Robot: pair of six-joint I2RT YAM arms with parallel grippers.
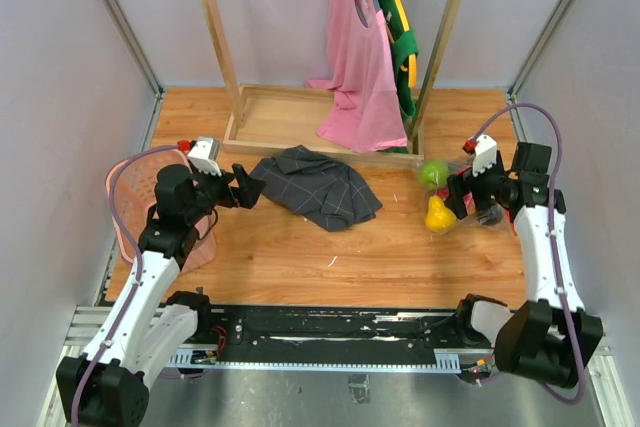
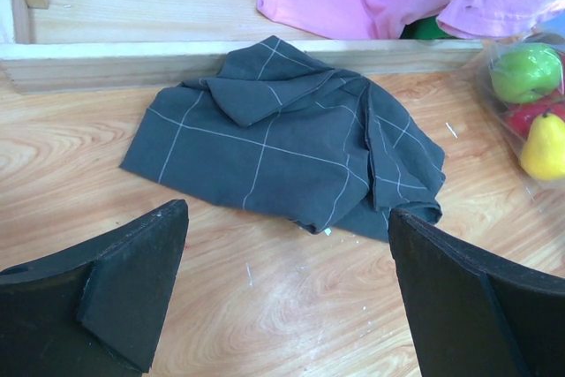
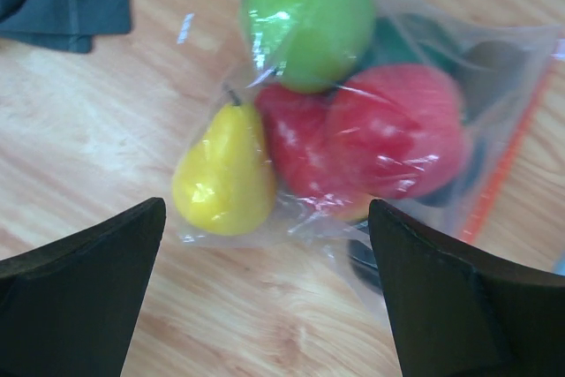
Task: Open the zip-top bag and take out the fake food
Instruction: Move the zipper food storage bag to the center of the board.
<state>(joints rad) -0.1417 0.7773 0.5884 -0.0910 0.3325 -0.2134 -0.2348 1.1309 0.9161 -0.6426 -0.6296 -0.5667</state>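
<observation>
The zip-top bag (image 3: 494, 68) lies on the wooden table at the right, its orange-red zip strip (image 3: 508, 161) along the right side. Inside it is the fake food: a lime green apple (image 3: 305, 19), a yellow pear (image 3: 225, 174) and red fruits (image 3: 397, 130), with something dark behind them. My right gripper (image 3: 267, 209) hovers open just in front of the bag, with nothing between its fingers. From above, the bag (image 1: 447, 197) sits right beside that gripper (image 1: 468, 197). My left gripper (image 2: 287, 209) is open and empty, short of the grey checked cloth (image 2: 282, 130), far left of the bag (image 2: 530, 103).
A pink slotted basket (image 1: 135, 202) stands at the left under my left arm. A wooden clothes rack (image 1: 300, 127) with a pink garment (image 1: 362, 77) and a green one stands at the back. The grey cloth (image 1: 315, 187) lies mid-table.
</observation>
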